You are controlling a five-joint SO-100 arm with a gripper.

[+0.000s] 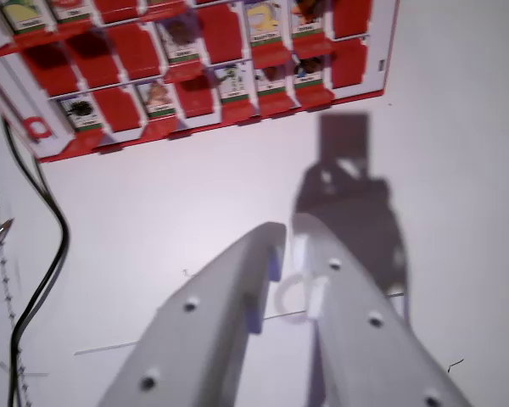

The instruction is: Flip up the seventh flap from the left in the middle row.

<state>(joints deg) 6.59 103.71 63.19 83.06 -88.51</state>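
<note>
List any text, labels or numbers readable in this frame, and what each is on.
No text can be read.
Board: the raised flaps show picture cards with green caption strips, too blurred and small to read.
Gripper: no markings.
Table: faint pencil-like marks, no words.

The board (195, 68) is red with a white edge. Its flaps (119, 106) are red, and some show little pictures with green labels. The gripper (288, 233) is light grey. The table (153, 212) is white. The cable (42, 280) is black.
</note>
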